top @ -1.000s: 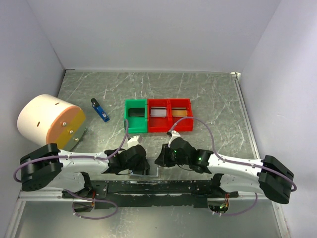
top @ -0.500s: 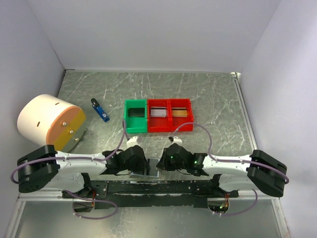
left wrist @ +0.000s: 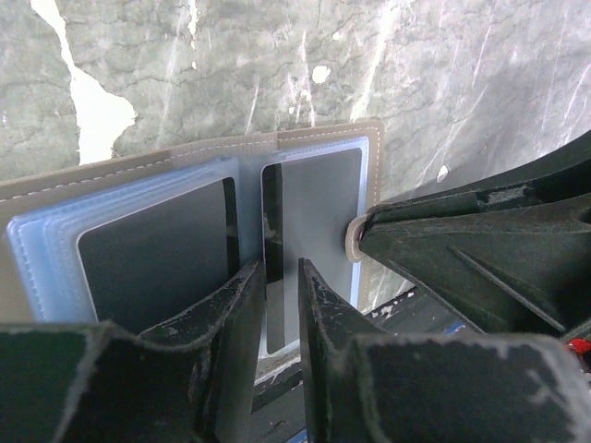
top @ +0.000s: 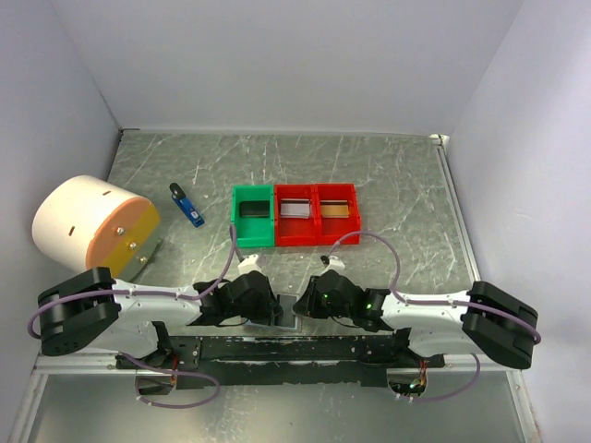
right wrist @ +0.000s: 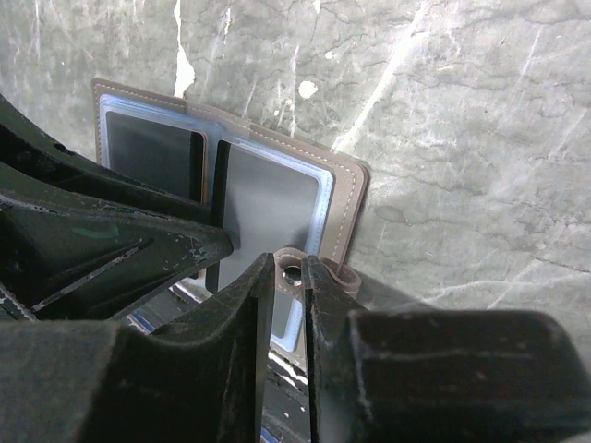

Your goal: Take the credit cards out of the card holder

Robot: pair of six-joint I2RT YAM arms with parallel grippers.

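Observation:
The card holder (left wrist: 323, 134) lies open on the table at the near edge, tan-edged, with pale blue sleeves. A black card (left wrist: 152, 258) sits in its left panel and a grey card (left wrist: 323, 212) in its right. A dark card edge (left wrist: 271, 231) stands at the fold, and my left gripper (left wrist: 282, 277) is part open over it. My right gripper (right wrist: 288, 268) is part open at the holder's snap tab (right wrist: 294, 261) at the right edge. In the top view both grippers (top: 275, 309) (top: 297, 307) meet over the holder and partly hide it.
Behind the grippers stand a green tray (top: 252, 192) and two joined red trays (top: 314, 189), each red one holding a card. A blue-and-black gadget (top: 187, 207) lies to the left. A large white and orange cylinder (top: 88, 226) sits at far left.
My right gripper has kept its opening and its arm has settled lower. My left gripper has stayed in place over the holder, its jaws unchanged.

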